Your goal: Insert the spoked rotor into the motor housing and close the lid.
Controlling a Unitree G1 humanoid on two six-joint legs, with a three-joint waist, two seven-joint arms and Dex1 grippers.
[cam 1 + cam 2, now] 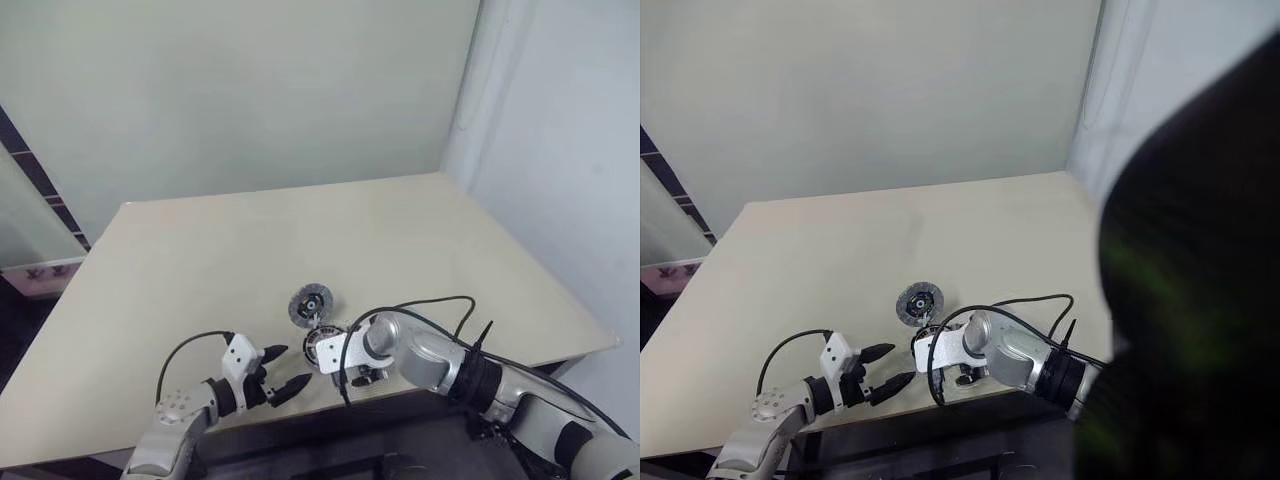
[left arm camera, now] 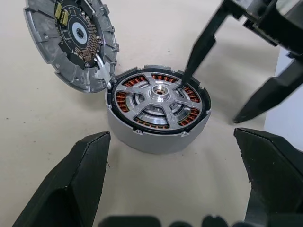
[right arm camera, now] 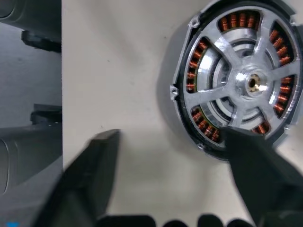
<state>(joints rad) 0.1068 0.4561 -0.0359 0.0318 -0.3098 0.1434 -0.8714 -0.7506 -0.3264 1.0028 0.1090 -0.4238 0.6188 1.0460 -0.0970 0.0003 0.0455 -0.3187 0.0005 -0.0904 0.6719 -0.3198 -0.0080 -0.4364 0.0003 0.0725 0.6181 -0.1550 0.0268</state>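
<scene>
**Jaws apart over a housing that already carries its rotor**

Both sets of jaws stand apart and hold nothing. The right gripper points steeply down with one black fingertip resting on or just above the rim of the spoked rotor, the other finger off to the side over bare table. The left gripper waits wide open just beside the assembly, near the table's front edge.

The rotor looks seated: its spokes lie level inside the motor housing, copper windings showing between them. It is machined metal, stiff and fairly dense for its size, smooth enough to slip under a hard fingertip; pressing on the hub or a spoke seems safer than on the thin rim or the windings.

The lid leans tilted against the housing's edge, its inner face with a circuit board turned up. It looks joined to the housing at a small tab or wire, though I cannot tell which. I would take it by the outer metal rim, never the board, and tip it over gently.
</scene>
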